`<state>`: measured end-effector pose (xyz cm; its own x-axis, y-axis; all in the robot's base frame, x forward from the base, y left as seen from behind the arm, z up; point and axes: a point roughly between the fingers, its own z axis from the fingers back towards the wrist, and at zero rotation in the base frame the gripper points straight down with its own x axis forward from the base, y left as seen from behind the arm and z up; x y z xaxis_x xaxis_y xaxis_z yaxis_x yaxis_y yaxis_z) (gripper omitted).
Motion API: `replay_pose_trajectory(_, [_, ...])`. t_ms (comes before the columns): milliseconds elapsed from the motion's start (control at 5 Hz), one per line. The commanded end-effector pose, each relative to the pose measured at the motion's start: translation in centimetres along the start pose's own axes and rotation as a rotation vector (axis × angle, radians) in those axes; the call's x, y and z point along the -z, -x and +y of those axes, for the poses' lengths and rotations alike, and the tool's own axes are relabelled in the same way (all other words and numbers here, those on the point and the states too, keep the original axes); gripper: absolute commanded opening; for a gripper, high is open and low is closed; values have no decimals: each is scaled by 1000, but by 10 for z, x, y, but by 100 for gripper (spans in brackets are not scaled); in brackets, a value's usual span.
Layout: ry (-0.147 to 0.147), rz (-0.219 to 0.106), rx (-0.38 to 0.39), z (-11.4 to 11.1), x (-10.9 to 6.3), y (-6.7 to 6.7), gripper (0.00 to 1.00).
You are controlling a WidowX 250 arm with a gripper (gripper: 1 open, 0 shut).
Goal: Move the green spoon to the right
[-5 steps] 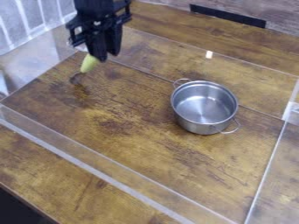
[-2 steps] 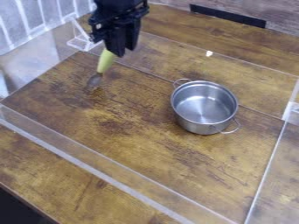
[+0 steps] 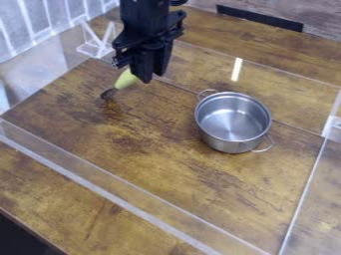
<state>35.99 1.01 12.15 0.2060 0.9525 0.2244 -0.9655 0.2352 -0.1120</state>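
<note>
The green spoon [image 3: 123,82] hangs tilted from my gripper [image 3: 144,68], its yellow-green handle sticking out below the dark fingers and its lower end just above the wooden table, over a small shadow. The gripper is shut on the spoon's upper part and points steeply down. It stands left of the steel pot, above the far left part of the table.
A steel pot [image 3: 233,122] with two small handles stands right of centre. Clear acrylic walls [image 3: 160,214] border the wooden table [image 3: 160,149] at the front and right. A clear acrylic stand [image 3: 96,42] stands at the far left behind the arm.
The gripper has carried the green spoon to the right, toward the pot, and slightly lower. The pot has not moved.
</note>
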Motion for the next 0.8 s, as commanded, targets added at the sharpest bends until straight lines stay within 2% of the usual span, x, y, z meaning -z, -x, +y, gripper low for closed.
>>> replay_pose_trajectory(0, [44,-31,-23,-6,-17,0,0])
replay_pose_trajectory(400, [38,-49,11,-7,14,12,0])
replay_pose_trajectory(600, [44,-59,43,-8,9,25,0])
